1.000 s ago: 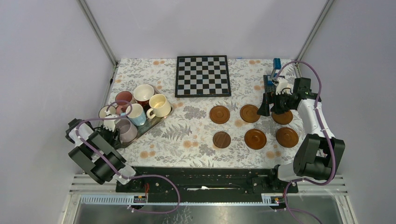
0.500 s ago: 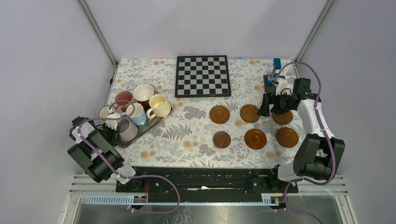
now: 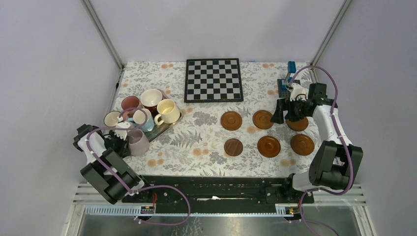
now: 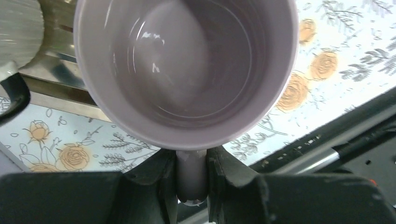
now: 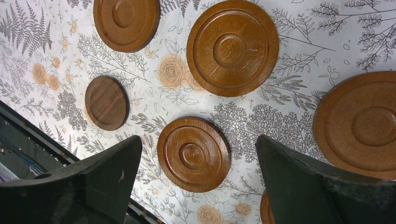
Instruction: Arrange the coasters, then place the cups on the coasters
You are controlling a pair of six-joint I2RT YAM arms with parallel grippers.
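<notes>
Six reddish-brown coasters lie in two rows on the right of the table: far row [image 3: 231, 120], [image 3: 263, 119], [image 3: 297, 123], near row with the smaller dark one [image 3: 233, 147], then [image 3: 269, 146], [image 3: 302, 144]. My right gripper [image 3: 282, 112] hovers open above them, over one coaster [image 5: 194, 154], holding nothing. My left gripper [image 3: 123, 142] is shut on the handle [image 4: 191, 175] of the lilac cup [image 3: 139, 141], which is at the near edge of the metal tray [image 3: 164, 129]. Pink [image 3: 130, 103], dark red [image 3: 151, 98], cream-yellow [image 3: 167, 111], light blue [image 3: 142, 119] and white [image 3: 113, 119] cups stand on the tray.
A chessboard [image 3: 213, 79] lies at the back middle. A small dark block with a blue piece [image 3: 289, 73] stands at the back right, just behind my right arm. Flowered tablecloth shows between the tray and the coasters.
My left gripper has shut on the lilac cup's handle and drawn the cup toward the near right, off the cluster on the tray. The right arm has stayed still.
</notes>
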